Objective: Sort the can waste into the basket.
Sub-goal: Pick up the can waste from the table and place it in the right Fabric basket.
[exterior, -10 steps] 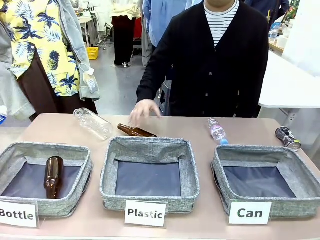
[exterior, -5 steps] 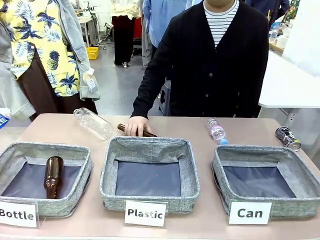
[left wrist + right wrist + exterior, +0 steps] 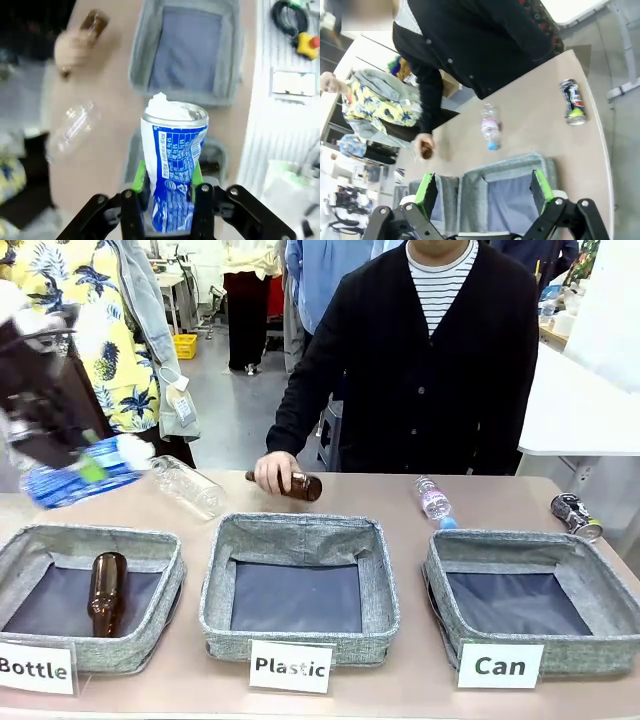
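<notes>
Sorting is only just getting under way; no can is lying in the Can basket (image 3: pixel 590 652) yet, and its dark lining is showing bare.

- Left claw (image 3: pixel 167 176) is clamped on the blue can (image 3: pixel 175 150) and holding it in the air over the bench's (image 3: pixel 370 495) left edge, well apart from the Can basket at the near right corner.
- Dark can (image 3: pixel 576 516) is lying on its side at the far right corner, just behind the Can basket, untouched.
- Right claw (image 3: pixel 482 192) is hanging with fingers apart, gripping nothing.

Judging: both cans are waiting to go in, the blue one first.

Count:
- Cans: two.
- Baskets: three, including the Bottle basket (image 3: pixel 90 532) and the Plastic basket (image 3: pixel 300 522).
- Brown bottles: two, one (image 3: pixel 105 590) in the Bottle basket, one (image 3: pixel 303 485) under the person's hand (image 3: pixel 272 470).
- Clear bottles: two, a large one (image 3: pixel 188 485) and a small one (image 3: pixel 433 500), both along the far edge.
</notes>
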You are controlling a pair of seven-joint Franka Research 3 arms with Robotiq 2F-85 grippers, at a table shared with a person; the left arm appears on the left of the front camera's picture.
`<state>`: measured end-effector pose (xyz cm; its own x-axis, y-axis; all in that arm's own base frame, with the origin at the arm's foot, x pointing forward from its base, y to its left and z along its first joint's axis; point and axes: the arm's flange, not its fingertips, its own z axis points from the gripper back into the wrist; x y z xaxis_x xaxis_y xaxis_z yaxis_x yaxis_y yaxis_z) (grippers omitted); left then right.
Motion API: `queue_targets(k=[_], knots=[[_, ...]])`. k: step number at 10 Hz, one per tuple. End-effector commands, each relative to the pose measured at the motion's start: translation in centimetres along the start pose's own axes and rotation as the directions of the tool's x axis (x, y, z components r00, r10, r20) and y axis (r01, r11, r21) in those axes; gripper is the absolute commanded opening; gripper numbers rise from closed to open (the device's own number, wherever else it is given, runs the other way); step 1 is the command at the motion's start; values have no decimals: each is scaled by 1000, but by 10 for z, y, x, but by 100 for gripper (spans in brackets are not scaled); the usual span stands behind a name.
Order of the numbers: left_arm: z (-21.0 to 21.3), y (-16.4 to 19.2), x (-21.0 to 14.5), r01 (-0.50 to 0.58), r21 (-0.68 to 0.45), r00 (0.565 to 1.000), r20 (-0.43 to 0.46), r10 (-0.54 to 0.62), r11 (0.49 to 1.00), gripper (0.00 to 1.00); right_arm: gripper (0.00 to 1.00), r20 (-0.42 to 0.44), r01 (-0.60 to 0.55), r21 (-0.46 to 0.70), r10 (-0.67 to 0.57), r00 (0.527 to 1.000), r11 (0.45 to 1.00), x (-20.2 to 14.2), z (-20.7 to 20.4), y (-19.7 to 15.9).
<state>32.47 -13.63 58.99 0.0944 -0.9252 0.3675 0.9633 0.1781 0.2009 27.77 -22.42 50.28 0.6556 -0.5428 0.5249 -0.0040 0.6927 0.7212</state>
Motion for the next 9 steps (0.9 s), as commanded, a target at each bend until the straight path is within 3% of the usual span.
queue_targets(k=[1,2,3,4,5,6,7,8,9], knots=[[-19,2,60,159,24,986,44,-160,987,38,100,-26,-15,-73,13,1000,997,2,36,-35],[-32,-16,120,266,21,964,17,-267,964,38,100,-9,29,-60,-29,1000,998,4,53,-47],[-44,-28,154,315,66,948,-64,-311,947,38,100,21,69,-11,-69,997,998,6,61,-52],[-17,-13,132,259,112,965,-65,-253,959,38,100,-3,8,-74,-9,1000,997,-3,38,-32],[35,19,55,84,130,995,-59,-76,988,38,100,-3,8,-74,-9,1000,997,-3,38,-32],[103,28,-60,-42,89,994,104,32,995,38,100,-3,8,-74,-9,1000,997,-3,38,-32],[150,17,-146,-195,123,960,226,163,973,38,100,-3,8,-74,-9,1000,997,-3,38,-32],[177,-1,-218,-359,144,894,335,296,922,38,100,-3,8,-74,-9,1000,997,-3,38,-32],[213,-19,-274,-516,169,810,415,414,840,38,100,-3,8,-74,-9,1000,997,-3,38,-32]])
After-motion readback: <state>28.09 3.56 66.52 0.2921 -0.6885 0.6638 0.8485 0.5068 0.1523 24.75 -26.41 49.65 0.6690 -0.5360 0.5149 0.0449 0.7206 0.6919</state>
